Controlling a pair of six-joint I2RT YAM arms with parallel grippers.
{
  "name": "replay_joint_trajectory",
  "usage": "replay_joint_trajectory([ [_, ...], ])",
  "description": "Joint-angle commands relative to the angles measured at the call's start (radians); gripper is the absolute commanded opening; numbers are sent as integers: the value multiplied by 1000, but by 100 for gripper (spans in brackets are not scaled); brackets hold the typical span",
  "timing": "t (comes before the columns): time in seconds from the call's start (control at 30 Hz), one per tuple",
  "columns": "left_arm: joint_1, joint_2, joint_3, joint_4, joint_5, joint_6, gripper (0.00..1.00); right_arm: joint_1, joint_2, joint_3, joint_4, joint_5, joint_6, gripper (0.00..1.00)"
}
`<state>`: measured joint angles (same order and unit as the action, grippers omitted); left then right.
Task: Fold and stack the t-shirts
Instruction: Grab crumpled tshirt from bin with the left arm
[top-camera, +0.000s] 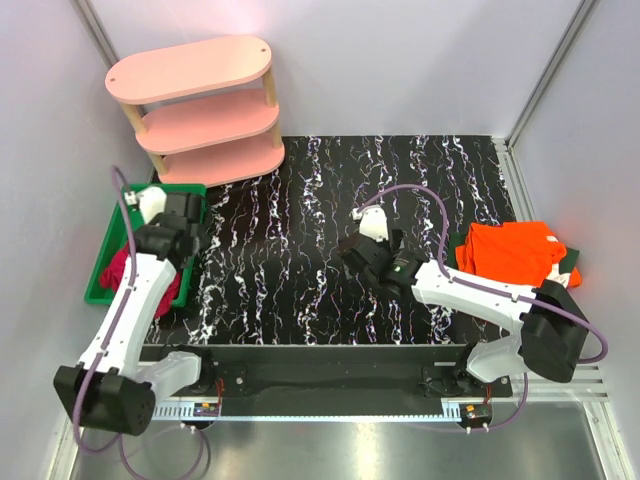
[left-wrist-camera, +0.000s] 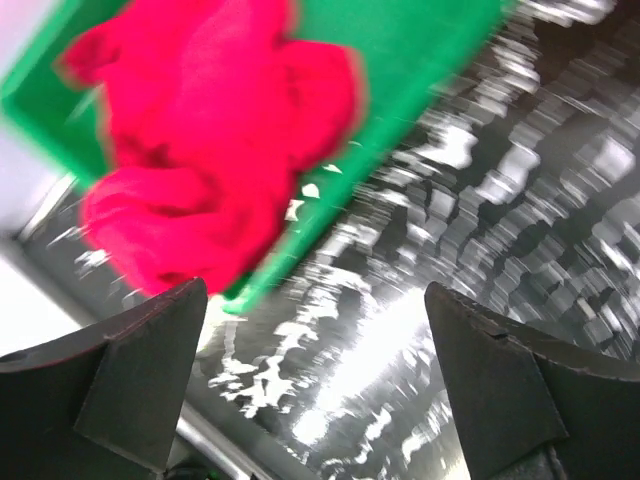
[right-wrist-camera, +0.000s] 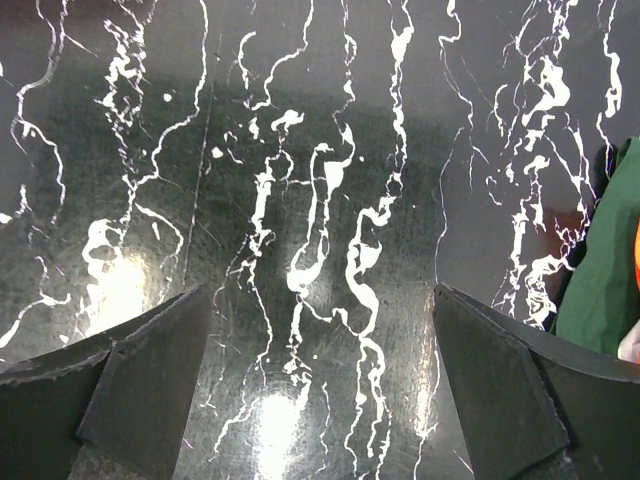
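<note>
From above, a red shirt (top-camera: 125, 265) lies crumpled in a green tray (top-camera: 100, 278) at the left edge of the worktop (top-camera: 300, 200), with the left jaws above the tray. At the right edge an orange shirt (top-camera: 510, 250) lies folded on a green shirt (top-camera: 572, 268). The right jaws hover over the worktop's middle, well apart from those 2. A pink shelf (top-camera: 195, 105) stands at the back left.

The left wrist view is blurred. The left jaws are spread and hold nothing. The red shirt (left-wrist-camera: 210, 150) spills over the rim of the tray (left-wrist-camera: 420, 60).

In the right wrist view, the right jaws are spread wide over bare worktop (right-wrist-camera: 300, 150). The green shirt (right-wrist-camera: 600, 270) shows at the right edge.
</note>
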<state>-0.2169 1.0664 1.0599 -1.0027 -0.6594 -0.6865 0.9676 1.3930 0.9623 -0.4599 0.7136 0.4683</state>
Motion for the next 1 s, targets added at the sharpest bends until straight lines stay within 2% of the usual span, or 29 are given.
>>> replay_joint_trajectory([
  [0.0,205,61,48,10,72,-13,90,-4,-41,-14,24,-3,21,100],
  [0.03,226,104,57,13,116,-21,89,-6,-48,-14,23,-9,20,100],
  [0.2,393,253,118,33,147,-87,85,-6,-89,-14,20,-55,6,100],
  [0.33,442,352,143,65,167,-111,83,-6,-117,-14,7,-75,-22,100],
  [0.43,467,414,117,85,165,-126,83,-4,-109,-2,-19,-71,-39,100],
  [0.57,545,487,34,134,247,-127,80,-6,-100,12,-42,-75,-30,100],
  [0.87,547,570,-9,197,236,-93,79,-6,-63,30,-75,-103,1,100],
  [0.93,547,578,-17,210,248,-85,74,-6,-60,32,-79,-101,7,100],
  [0.97,547,587,-21,213,253,-84,54,-6,-57,33,-82,-101,7,100],
])
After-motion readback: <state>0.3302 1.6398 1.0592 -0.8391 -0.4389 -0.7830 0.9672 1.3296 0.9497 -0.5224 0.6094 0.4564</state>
